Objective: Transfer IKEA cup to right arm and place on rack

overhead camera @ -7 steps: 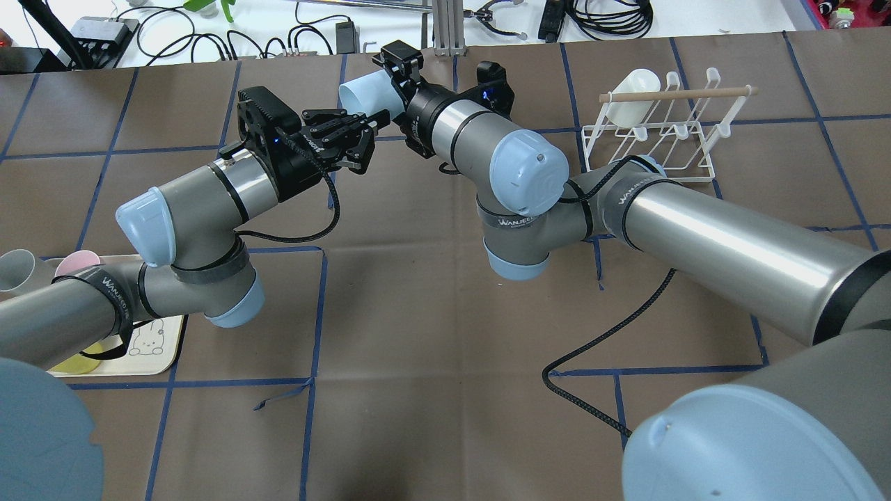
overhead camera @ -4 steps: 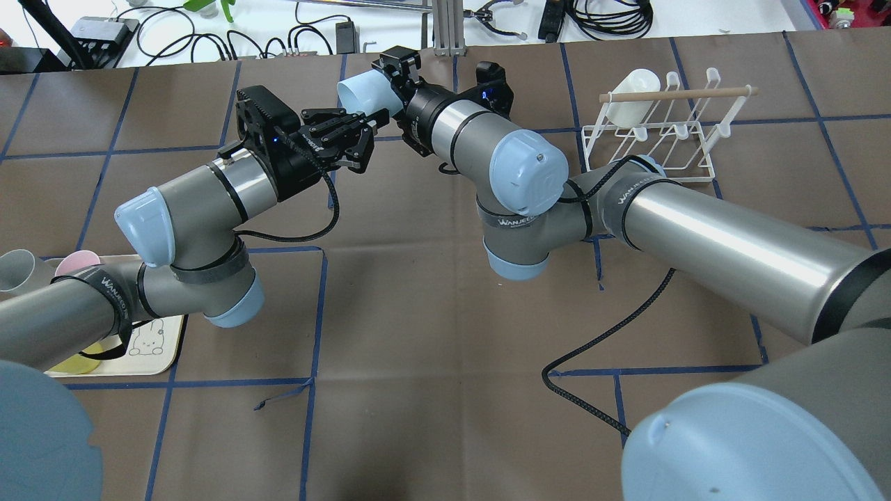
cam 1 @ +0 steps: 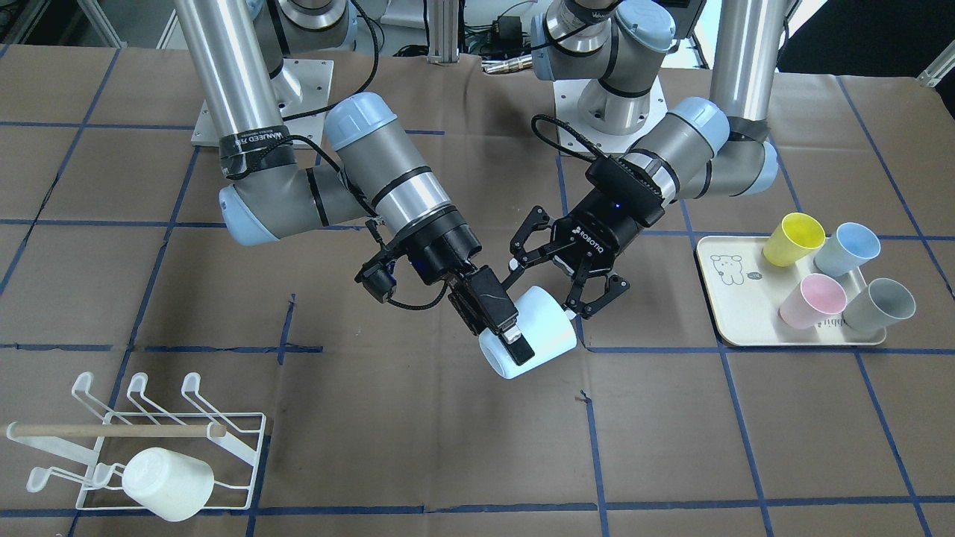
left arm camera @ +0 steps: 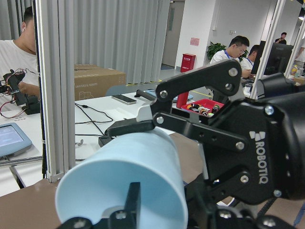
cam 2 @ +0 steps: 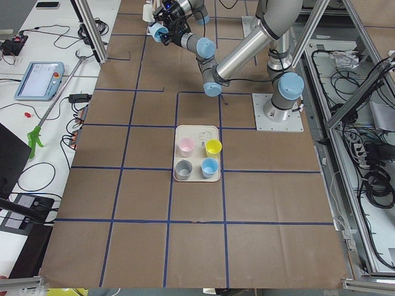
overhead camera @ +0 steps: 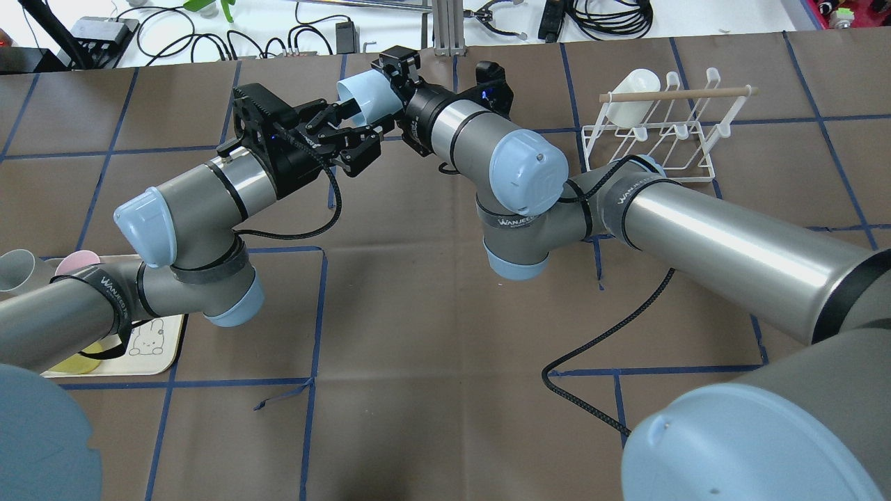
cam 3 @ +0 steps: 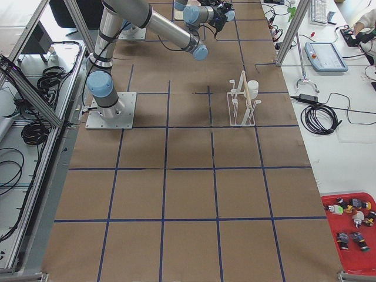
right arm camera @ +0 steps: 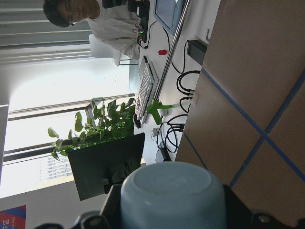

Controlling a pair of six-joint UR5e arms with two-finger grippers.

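Entries run in the order the overhead camera lays them out, left to right.

1. Tray [cam 1: 735, 313]: cream, on the brown papered surface [overhead camera: 431, 334] at the robot's left. It carries a yellow cup [cam 1: 794, 239], a blue spare cup [cam 1: 847, 250], a pink cup [cam 1: 812, 302] and a grey cup [cam 1: 879, 304]. None is in play.

2. Left arm [overhead camera: 202, 184]: reaches forward toward the middle of the surface. The left gripper [cam 1: 550, 289] has its jaws spread wide and pinches nothing. The tips sit just beside one end of the IKEA cup; whether they brush it cannot be told.

3. IKEA cup [cam 1: 548, 332]: pale blue, in the air and tipped on its side between the two grippers. It is over the middle of the surface, toward the far edge.

4. Right gripper [cam 1: 513, 343]: jaws closed on the cup's wall. One black finger lies across the outside; its partner is hidden. With the other gripper open, this grip alone appears to carry the cup.

5. Right arm [overhead camera: 731, 240]: folded back across the centre, well apart from the rack.

6. Rack [overhead camera: 711, 76]: white wire, at the robot's right, with a wooden dowel [overhead camera: 696, 92] laid across the prongs. One white cup [overhead camera: 637, 80] sits on it at the end nearest the centre. The other prongs look free.

Status: the handover is judged effectively complete, since the cup is with the right arm and the left has let go.

Outstanding:
- the left gripper backs clear;
- the right arm carries the cup across to the rack;
- the cup goes onto a free prong and is released.

Roughly half the task is left.
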